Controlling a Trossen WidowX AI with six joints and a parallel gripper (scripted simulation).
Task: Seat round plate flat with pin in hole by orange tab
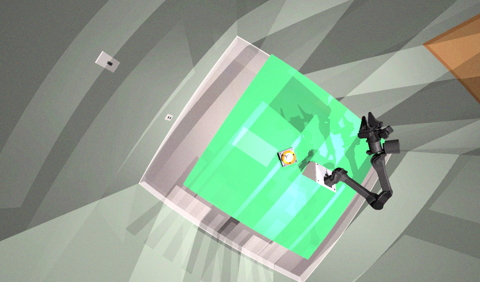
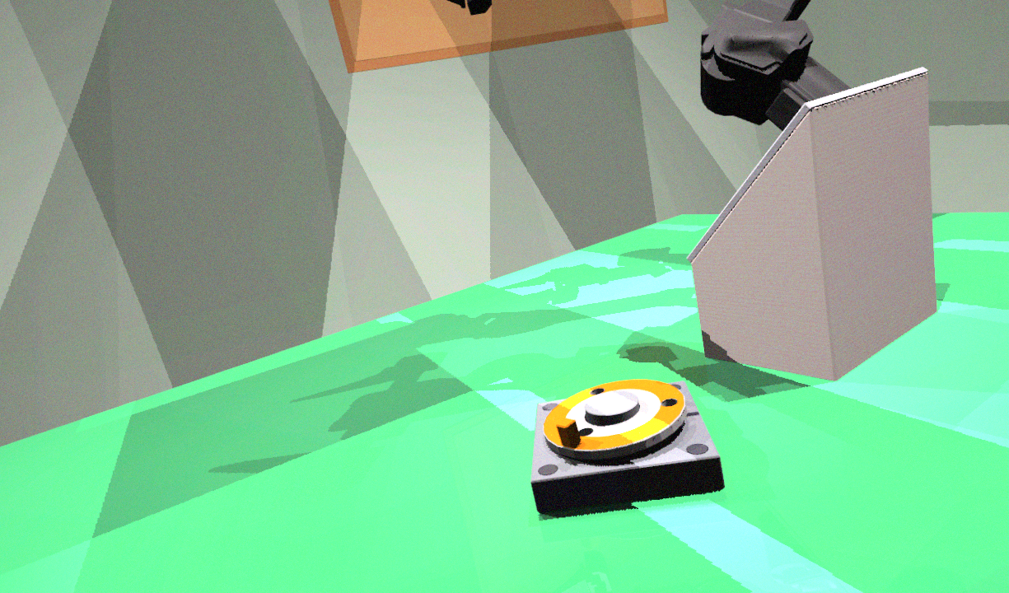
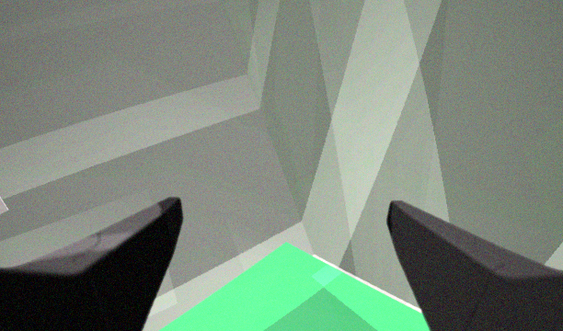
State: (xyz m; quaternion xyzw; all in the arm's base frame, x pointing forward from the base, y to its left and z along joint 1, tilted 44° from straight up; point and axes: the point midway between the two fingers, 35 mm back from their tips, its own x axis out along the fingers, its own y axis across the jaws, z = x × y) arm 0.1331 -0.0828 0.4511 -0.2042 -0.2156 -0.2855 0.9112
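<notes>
The end effector (image 1: 369, 120) is held with its fingers spread wide and nothing between them, raised high near the bench (image 1: 234, 115) corner beside the arm's mount, well apart from the work. In the wrist view only the two dark fingertips and a corner of the green bench surface are seen; the plate is not in that view at all. The round plate (image 2: 614, 422) is seated over the post (image 2: 610, 407) on the square grey base (image 2: 625, 472), near the middle of the bench, with a pale wedge-shaped block (image 2: 824, 250) standing just beyond it toward the arm's edge. The orange tab (image 2: 567, 435) is seen upright at the plate's rim on the side nearest the exterior camera, with a dark hole (image 2: 586, 431) just beside it; the pin itself cannot be made out. Several risks are judged from here. A long descent toward the bench centre is required, and the wedge block could be struck by the forearm on the way. If the tab is pushed too fast, the hole could be carried past the pin, and the plate left riding high. If the plate is pressed downward while turned, it could be jammed on the pin or the base dragged across the bench. Contact could also be left on the plate at the end if withdrawal is neglected.
</notes>
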